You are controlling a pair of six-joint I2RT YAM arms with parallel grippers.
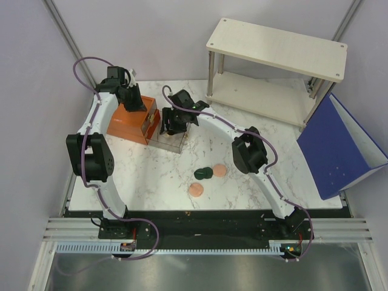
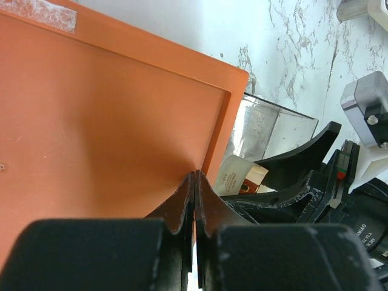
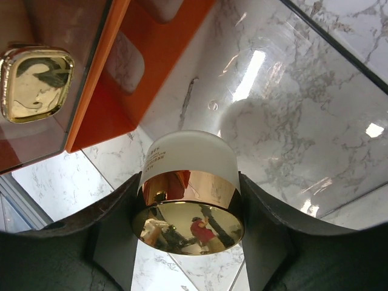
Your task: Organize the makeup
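While our right gripper (image 3: 189, 212) stands partly open, it clamps the frosted white round jar with the mirror-gold lid (image 3: 185, 160) over the clear plastic drawer (image 3: 303, 121); the jar's small print is too fine to read. Our left gripper (image 2: 194, 182) is closed, touching the orange plastic drawer box (image 2: 109, 121). Farther out, on the white marble-pattern table (image 1: 254, 182), lie a dark green round compact (image 1: 202, 173), one peach-pink disc (image 1: 219, 171) just beside it and a second peach-pink disc (image 1: 196, 189) nearby.

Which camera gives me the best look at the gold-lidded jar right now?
Right wrist: the gold-lidded jar is large at lower centre, held in the right gripper, lid toward the camera. Top external hides it beneath that gripper. Left wrist shows mainly the orange box; the jar is only partly visible.
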